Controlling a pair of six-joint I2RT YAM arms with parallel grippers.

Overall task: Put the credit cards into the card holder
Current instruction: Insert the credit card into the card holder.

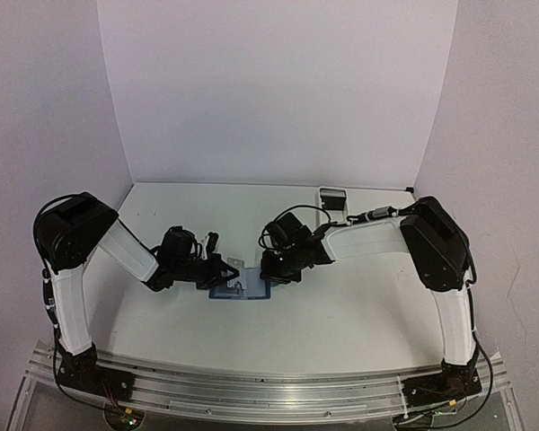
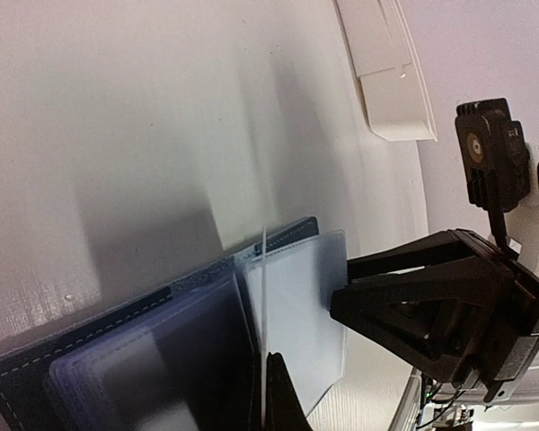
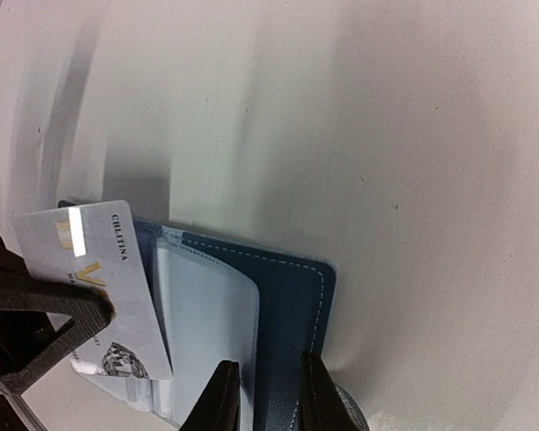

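- Presently the card holder [image 3: 287, 305] lies open and flat on the table [image 3: 386, 135], at the lower centre of the right wrist view. Its dark-blue cover faces down and its pale pocket pages face up.
- The left gripper [image 3: 101, 312], at the lower left of that view, is pressed together on a credit card [image 3: 90, 269]. It holds the card slantwise over the holder's left pages.
- The right gripper [image 3: 268, 400] enters from the bottom edge, jaws partly spread. One finger is over a pale page and the other over the blue cover. We cannot tell whether it pinches anything.
- We judge the card to be light, stiff and slick. A pinch on its long side leaves the leading edge free, but it may swivel in the pads.
- We judge the holder to be soft and floppy, its pages thin and easily buckled. It will likely slide on the smooth table unless pinned at the cover edge.
- A pocket mouth may need lifting to admit the card.
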